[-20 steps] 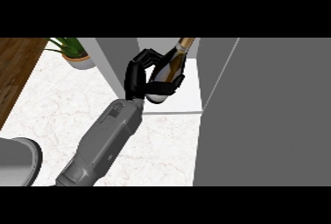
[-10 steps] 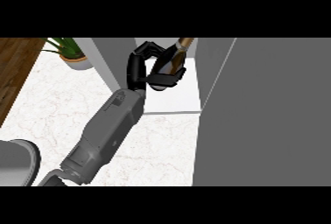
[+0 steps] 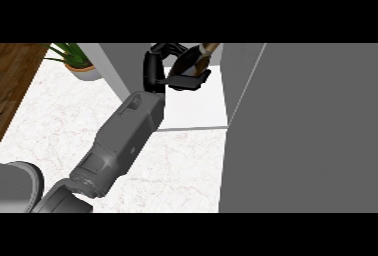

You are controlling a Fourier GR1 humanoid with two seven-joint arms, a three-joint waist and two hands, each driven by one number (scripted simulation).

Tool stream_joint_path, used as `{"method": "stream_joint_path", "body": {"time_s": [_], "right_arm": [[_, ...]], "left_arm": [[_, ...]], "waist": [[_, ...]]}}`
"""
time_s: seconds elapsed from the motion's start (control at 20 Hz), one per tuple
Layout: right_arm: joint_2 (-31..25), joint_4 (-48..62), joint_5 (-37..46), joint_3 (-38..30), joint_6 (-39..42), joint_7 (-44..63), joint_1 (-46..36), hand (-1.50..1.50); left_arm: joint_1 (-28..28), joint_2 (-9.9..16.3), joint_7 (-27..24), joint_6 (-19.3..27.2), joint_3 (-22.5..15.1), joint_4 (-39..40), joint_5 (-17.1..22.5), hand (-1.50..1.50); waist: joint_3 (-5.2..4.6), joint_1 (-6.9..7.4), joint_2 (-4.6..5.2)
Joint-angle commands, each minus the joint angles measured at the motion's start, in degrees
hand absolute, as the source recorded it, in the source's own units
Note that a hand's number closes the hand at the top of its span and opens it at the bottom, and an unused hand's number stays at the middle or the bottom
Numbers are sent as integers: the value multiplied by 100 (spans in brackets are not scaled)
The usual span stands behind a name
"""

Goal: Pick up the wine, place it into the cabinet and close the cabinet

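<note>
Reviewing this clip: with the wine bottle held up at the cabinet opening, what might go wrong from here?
1. The brown glass wine bottle sits tilted in the left black robot hand, so it may tip over when set on the white cabinet shelf.
2. The bottle is close to the grey cabinet door edge; it might knock against it going in.
3. The grey forearm reaches into the opening, so closing the door before it withdraws would likely trap it.

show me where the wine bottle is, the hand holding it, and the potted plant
wine bottle (image 3: pixel 201 59): head view, on the brown upper body showing beside the fingers.
left hand (image 3: pixel 158 67): head view, on the black fingers curled round the bottle.
potted plant (image 3: pixel 83 71): head view, on the pale pot below the leaves.
</note>
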Motion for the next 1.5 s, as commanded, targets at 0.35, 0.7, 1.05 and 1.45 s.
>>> {"method": "stream_joint_path", "body": {"time_s": [0.35, 0.7, 1.05, 1.45], "right_arm": [[-11, -629, -387, -4, -151, 490, -72, -150], [8, -189, -282, 63, 61, -28, -7, -150], [13, -314, -166, 163, 68, 24, 77, -150], [23, -266, -260, 174, -40, 241, -265, -150]], "left_arm": [[-194, -38, -147, -456, 756, 621, 595, 150], [-320, -21, -459, -512, 934, 1000, 582, 150], [-320, 48, -547, -486, 904, 1257, 430, 150], [-236, 115, -642, -317, 822, 1456, 237, -150]], "waist": [[-3, -62, 23], [0, -118, 75], [0, -139, 72], [-5, -173, 104]]}}
